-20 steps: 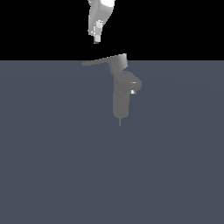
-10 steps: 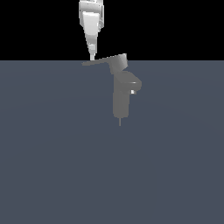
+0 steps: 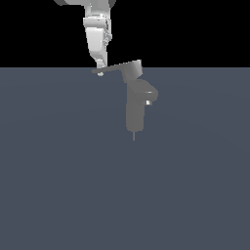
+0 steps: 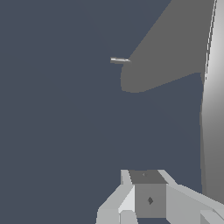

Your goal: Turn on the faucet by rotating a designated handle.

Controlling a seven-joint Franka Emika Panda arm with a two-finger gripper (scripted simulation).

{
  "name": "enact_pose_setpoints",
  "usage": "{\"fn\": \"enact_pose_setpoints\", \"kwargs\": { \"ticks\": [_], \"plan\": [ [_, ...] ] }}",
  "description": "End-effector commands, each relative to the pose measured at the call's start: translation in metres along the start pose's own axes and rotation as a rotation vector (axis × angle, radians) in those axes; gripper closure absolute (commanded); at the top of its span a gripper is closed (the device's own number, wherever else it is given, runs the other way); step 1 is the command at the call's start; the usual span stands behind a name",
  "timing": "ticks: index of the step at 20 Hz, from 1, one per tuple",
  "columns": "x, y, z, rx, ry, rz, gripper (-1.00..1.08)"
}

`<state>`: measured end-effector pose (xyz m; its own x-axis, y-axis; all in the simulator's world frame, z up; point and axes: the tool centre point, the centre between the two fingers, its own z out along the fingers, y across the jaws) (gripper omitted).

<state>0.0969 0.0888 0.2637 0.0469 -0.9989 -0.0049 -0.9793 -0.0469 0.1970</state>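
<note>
The grey faucet stands upright on the dark floor, with a stubby spout on the exterior view's right and a thin pin below. The handle, a long flat bar, projects from the blocky cap toward the exterior view's left. My white gripper comes straight down from above, and its narrow tip touches the bar's far end. The fingers look shut, with nothing between them. In the wrist view the gripper sits beside the bright handle, with the faucet column and the pin beyond.
A flat dark blue-grey floor spreads around the faucet. Behind it the background is black. No other object shows.
My gripper has come down and shifted slightly toward the exterior view's left, from well above the handle to its far end. The handle's angle looks the same.
</note>
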Motion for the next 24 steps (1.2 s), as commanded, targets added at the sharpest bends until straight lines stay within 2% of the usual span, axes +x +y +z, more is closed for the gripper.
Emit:
{"fn": "enact_pose_setpoints", "kwargs": {
  "ticks": [1,5,24],
  "plan": [
    [0.000,-0.002,0.001,0.001,0.003,0.007,1.08],
    [-0.001,-0.001,0.001,0.000,0.002,0.006,1.08],
    [-0.003,0.042,0.001,0.000,0.002,0.006,1.08]
  ]
}}
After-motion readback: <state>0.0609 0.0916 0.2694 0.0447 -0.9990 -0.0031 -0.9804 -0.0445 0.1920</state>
